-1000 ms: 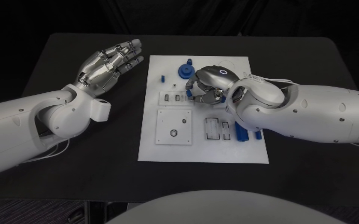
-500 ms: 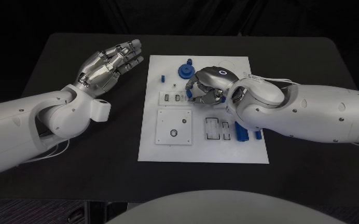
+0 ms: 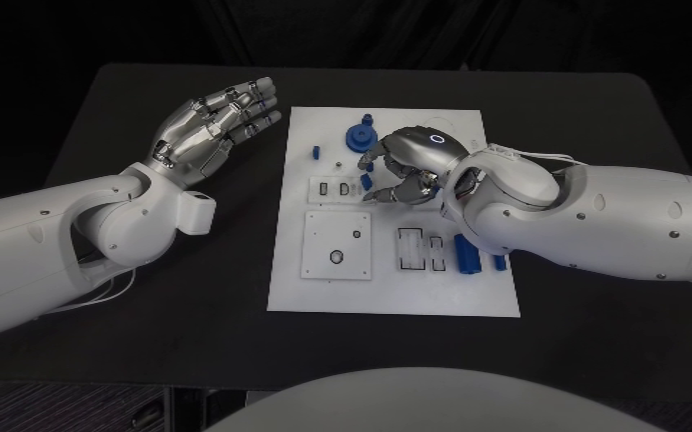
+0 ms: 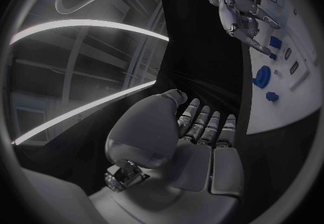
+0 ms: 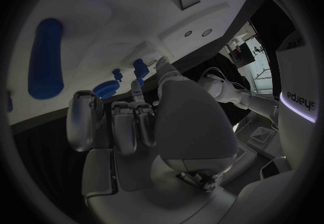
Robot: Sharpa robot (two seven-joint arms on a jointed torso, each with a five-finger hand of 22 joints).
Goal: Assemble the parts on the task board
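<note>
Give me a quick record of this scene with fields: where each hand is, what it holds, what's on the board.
left hand: open, fingers close together, over the black table left of the board, holding nothing
right hand: over the upper middle of the task board, fingers curled; whether it holds a part cannot be told
blue gear: on the board's upper part, beside the right hand
blue cylinder: lying on the board's right side, by the right arm
square plate: white, with a small hole, on the board's lower left
</note>
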